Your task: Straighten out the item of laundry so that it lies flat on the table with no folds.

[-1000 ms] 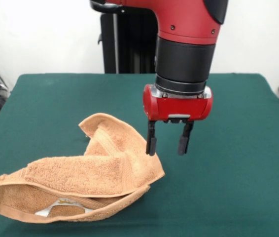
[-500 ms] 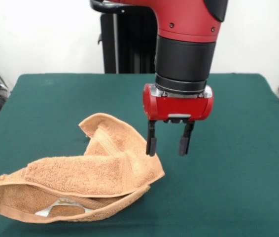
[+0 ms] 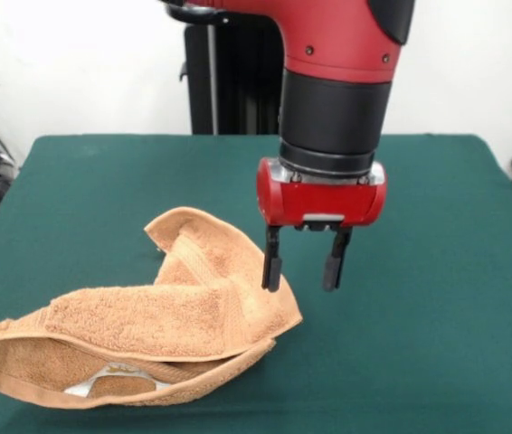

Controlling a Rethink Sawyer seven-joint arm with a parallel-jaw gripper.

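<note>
since the towel (image 3: pixel 134 316) lies doubled over on itself, the work of flattening it looks barely begun. it sits on the dark green bench (image 3: pixel 437 271) toward the near left of the front view, and its lowest edge runs close to the bottom of the picture. one thick layer is folded across the top of another, so that a long rolled ridge runs from the left end toward the right. a narrower flap rises behind that ridge to a rounded point. at the near edge the two layers gape apart like a mouth, and a white label (image 3: pixel 102 378) with a gold mark shows inside the opening.

the cloth is orange-tan terry, looped and fuzzy, with a smoother woven band and a stitched hem along its edges. it looks soft and limp, the kind of fabric that will sag and drag when lifted by one corner. the bench top is matte and felt-like, and it may hold the pile a little when the cloth is pulled across it.

the gripper (image 3: pixel 301 271) hangs from the red and black arm just beside the towel's right edge, its jaws spread apart and holding nothing. the left finger is over or just at the hem; whether it touches cannot be told.

every fold is left to undo: the top layer must be opened out and the back flap drawn flat.
</note>
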